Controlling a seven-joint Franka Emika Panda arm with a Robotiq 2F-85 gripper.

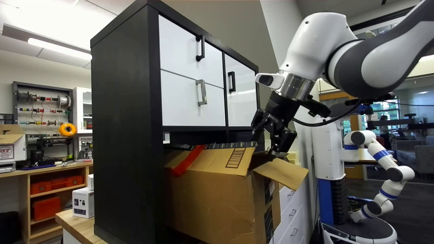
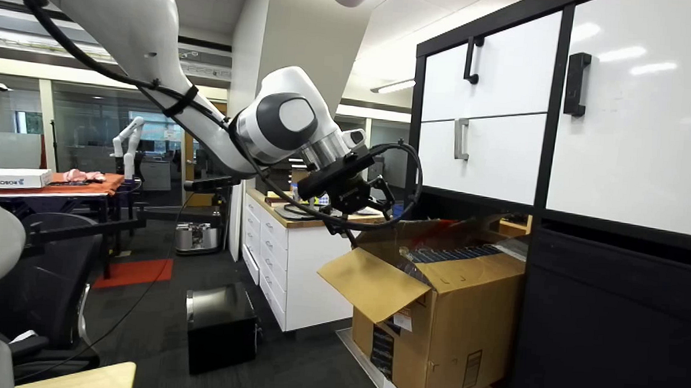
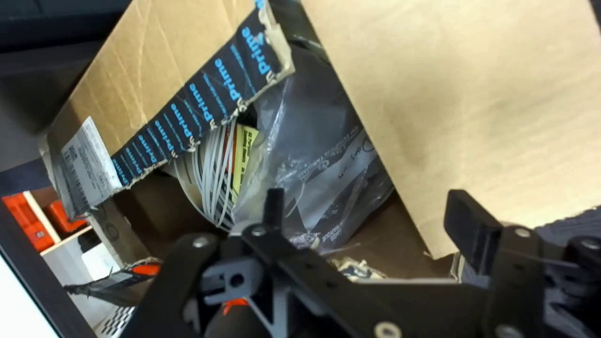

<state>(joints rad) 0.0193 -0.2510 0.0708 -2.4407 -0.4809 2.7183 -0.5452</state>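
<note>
My gripper [image 3: 371, 218] stands open with its fingers wide apart and nothing held between them. In both exterior views it hangs tilted over the opening of a cardboard box [image 1: 210, 200], close by a raised flap [image 2: 376, 284]. Inside the box, in the wrist view, lies a clear plastic bag [image 3: 312, 136] with printing on it. Beside the bag sit looped white cable [image 3: 213, 176] and a yellow label [image 3: 243, 155]. A flap with blue-lettered black tape [image 3: 188, 110] covers part of the contents. Another bare flap [image 3: 446, 103] reaches behind the right finger; contact cannot be judged.
The box stands in a lower bay of a black cabinet [image 1: 125, 135] with white doors [image 2: 489, 154] and protruding handles [image 1: 201, 92]. Behind it is a white drawer unit [image 2: 317, 275]. A black box [image 2: 220, 326] is on the floor, and another robot [image 1: 327, 152] stands farther back.
</note>
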